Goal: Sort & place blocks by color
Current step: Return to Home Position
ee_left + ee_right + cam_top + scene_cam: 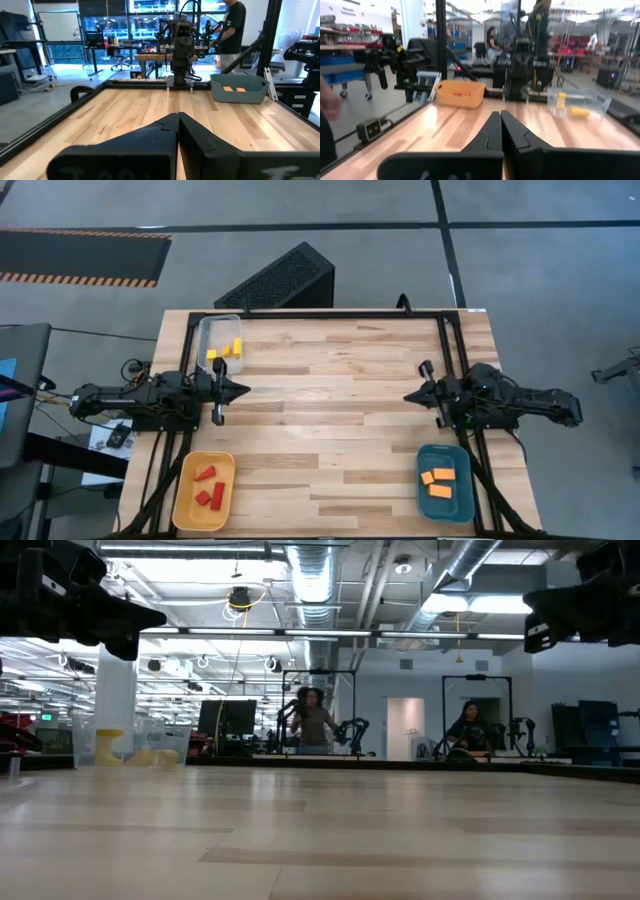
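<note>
**Red blocks** [207,473]: three pieces, kept in the yellow tray [184,505] at 7 o'clock on the bench [330,430]. The upper piece is laid with its long axis from 8 to 2 o'clock. The lower two are set side by side. They are found at 6 o'clock from the left gripper [243,391], well apart from it.

**Orange blocks** [437,490]: flat bars, kept in the teal tray [421,500] at 5 o'clock on the bench. Their long axes are laid near 9 to 3 o'clock. They are found at 6 o'clock from the right gripper [407,395], well apart from it.

**Yellow blocks** [236,348]: small pieces, gathered at the 5 o'clock end of the clear tray [203,330] at 10 o'clock on the bench. The rightmost piece is laid with its long axis near 12 to 6 o'clock. They are found near the left gripper, at 12 o'clock from it, untouched.

**Left gripper**: held at the 9 o'clock edge and pointed toward 3 o'clock. Its fingers [150,145] are pressed together at the tips, with nothing held.

**Right gripper**: held at the 3 o'clock edge and pointed toward 9 o'clock. Its fingers [480,142] are closed tip to tip, with nothing between them.
</note>
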Robot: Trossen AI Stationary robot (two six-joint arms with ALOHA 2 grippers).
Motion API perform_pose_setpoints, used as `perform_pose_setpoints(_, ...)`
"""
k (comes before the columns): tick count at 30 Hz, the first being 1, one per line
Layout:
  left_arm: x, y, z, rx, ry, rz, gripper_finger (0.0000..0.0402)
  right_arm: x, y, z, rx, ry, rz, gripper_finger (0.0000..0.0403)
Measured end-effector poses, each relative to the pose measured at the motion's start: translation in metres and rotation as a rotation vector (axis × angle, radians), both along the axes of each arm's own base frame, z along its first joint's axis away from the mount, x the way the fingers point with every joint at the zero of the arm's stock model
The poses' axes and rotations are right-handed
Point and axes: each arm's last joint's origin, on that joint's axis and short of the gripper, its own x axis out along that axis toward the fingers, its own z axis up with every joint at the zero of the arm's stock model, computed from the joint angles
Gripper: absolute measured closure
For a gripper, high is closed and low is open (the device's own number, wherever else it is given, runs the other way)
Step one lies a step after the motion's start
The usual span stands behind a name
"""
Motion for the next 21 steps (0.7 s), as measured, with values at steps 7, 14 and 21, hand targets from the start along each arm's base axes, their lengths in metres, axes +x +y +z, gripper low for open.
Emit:
perform_pose_setpoints(7, 0.0000, 0.0000, -0.0001, -0.001, 0.000, 0.000, 0.0401, 0.0015, -0.0010, -0.0063, 0.013, 0.075, -0.014, 0.0397)
perform_pose_setpoints(14, 0.0000, 0.0000, -0.0001, -0.001, 0.000, 0.000, 0.0401, 0.0017, -0.0010, -0.0066, 0.015, 0.083, -0.013, 0.0397)
perform_pose_setpoints(21, 0.0000, 0.0000, -0.0002, -0.002, 0.000, 0.001, 0.0401, 0.0017, -0.0010, -0.0067, 0.016, 0.086, -0.013, 0.0397)
